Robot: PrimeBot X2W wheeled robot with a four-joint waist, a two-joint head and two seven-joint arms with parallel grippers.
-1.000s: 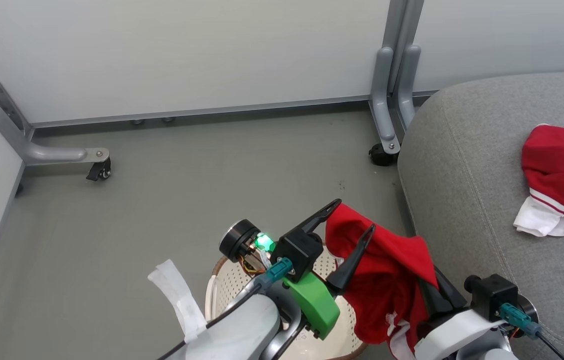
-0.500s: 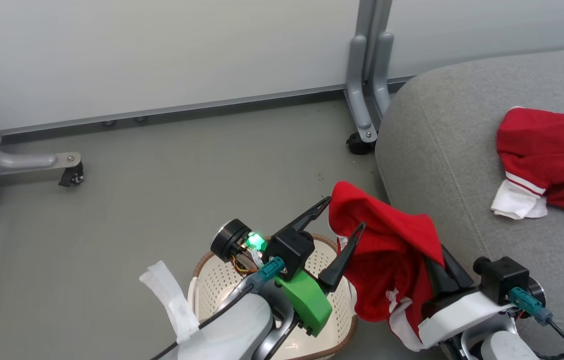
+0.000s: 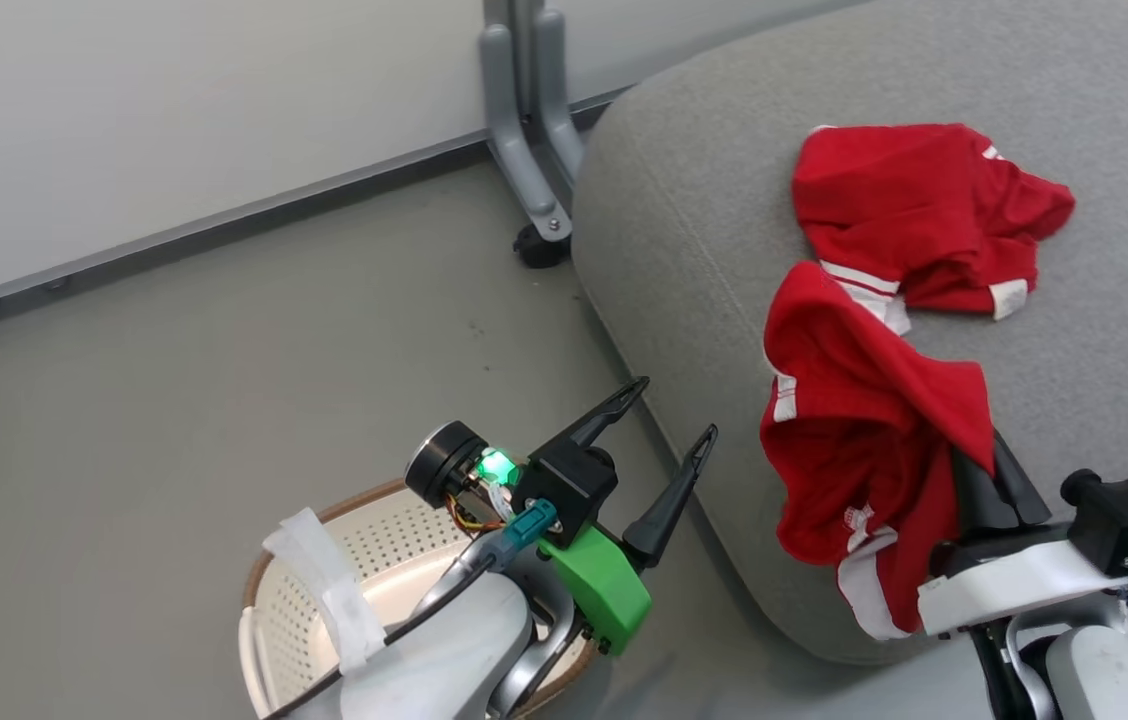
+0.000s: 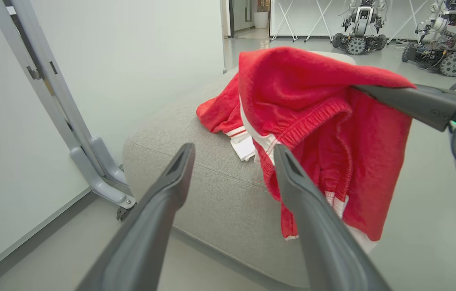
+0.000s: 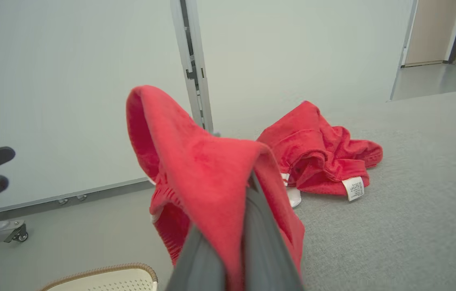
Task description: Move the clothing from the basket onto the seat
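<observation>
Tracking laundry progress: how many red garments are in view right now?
2. One garment lies crumpled on the seat; the other garment hangs from the shut right gripper. The left arm hides part of the basket, so another might be inside.

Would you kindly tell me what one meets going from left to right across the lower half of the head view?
Basket → left gripper → hanging red garment. The second garment, lying on the seat, overlaps it and is left out.
</observation>
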